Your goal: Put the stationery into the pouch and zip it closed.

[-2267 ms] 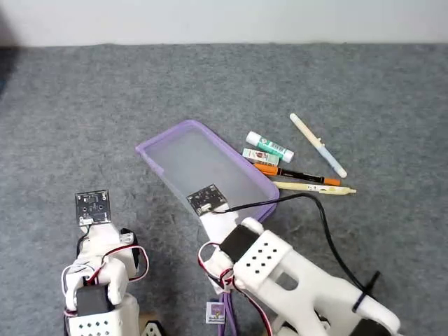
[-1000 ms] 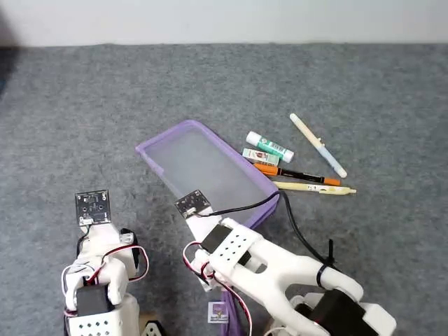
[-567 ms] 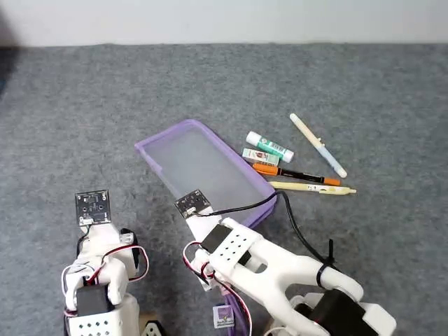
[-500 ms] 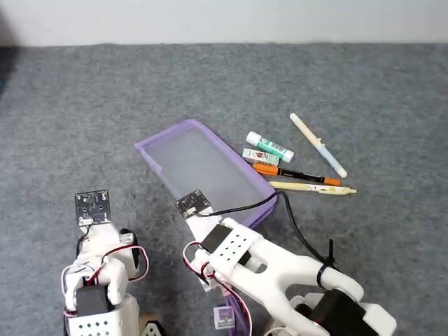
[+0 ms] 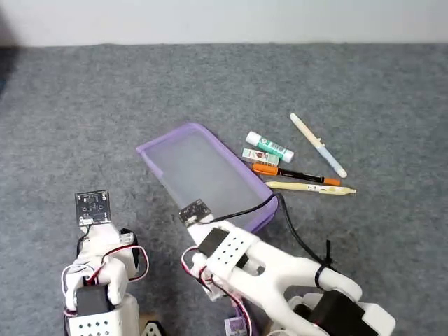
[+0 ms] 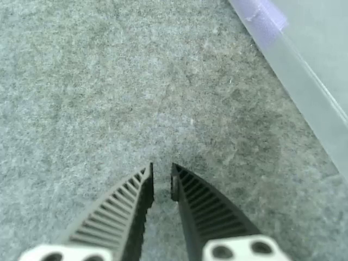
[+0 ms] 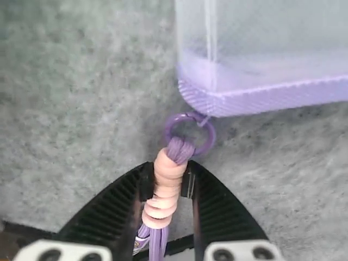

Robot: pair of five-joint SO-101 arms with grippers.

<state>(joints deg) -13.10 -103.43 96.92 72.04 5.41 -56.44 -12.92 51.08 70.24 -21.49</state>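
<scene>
My right claw grips the beaded pull cord of the pouch at the middle of the worktop, stationery just beside it toward the right edge, left claw nearly closed and empty: I judge I'm unzipping, which next needs a steady pull along the zip.

Left arm folded, left tool closed, right tool clamped on pull cord

A robotics test bench, I'd say: a grey felt mat runs up to a bare white wall at 12 o'clock. A left arm at 7 o'clock and a right arm at 5 o'clock are white plastic with loose wires.
</scene>
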